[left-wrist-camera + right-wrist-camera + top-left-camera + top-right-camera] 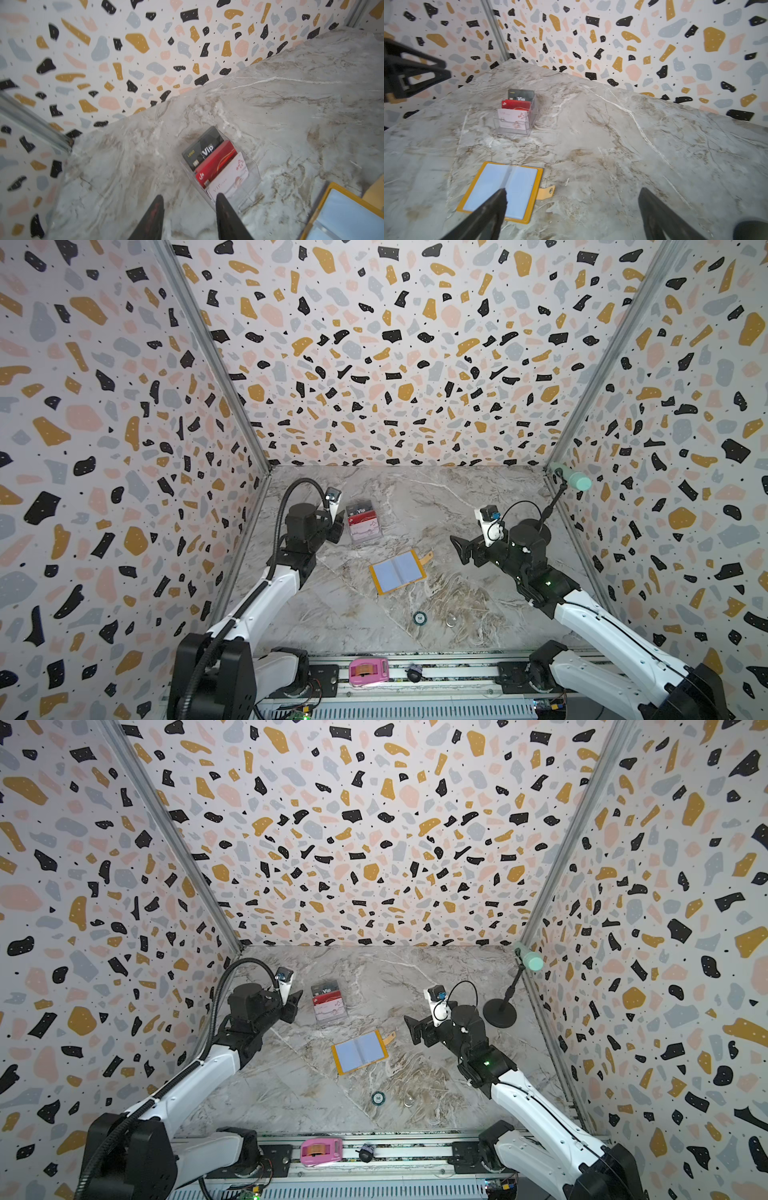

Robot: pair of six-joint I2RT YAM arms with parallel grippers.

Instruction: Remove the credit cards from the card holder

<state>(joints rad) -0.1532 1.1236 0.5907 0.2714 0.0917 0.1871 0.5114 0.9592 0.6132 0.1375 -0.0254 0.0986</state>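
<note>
Grey-veined marble worktop (436, 506). The mustard-yellow, book-like card holder (397, 572) lies open and flat near its middle, pale blue sleeves facing up, with its snap tab (547, 192) sticking out from one edge.

Three credit cards stand stepped in a clear acrylic card stand (363, 524), farther back and left of the card holder and apart from it: a black "Vip" card (202, 148), a red card (216, 164) and a white card (228, 178) in front.

Left end effector (189, 195): fingers apart, nothing between them, held well above the worktop, clear of the card stand. There is no contact with it.

Right end effector (573, 189): fingers spread wide, empty, above the worktop to the right of the card holder.
</note>
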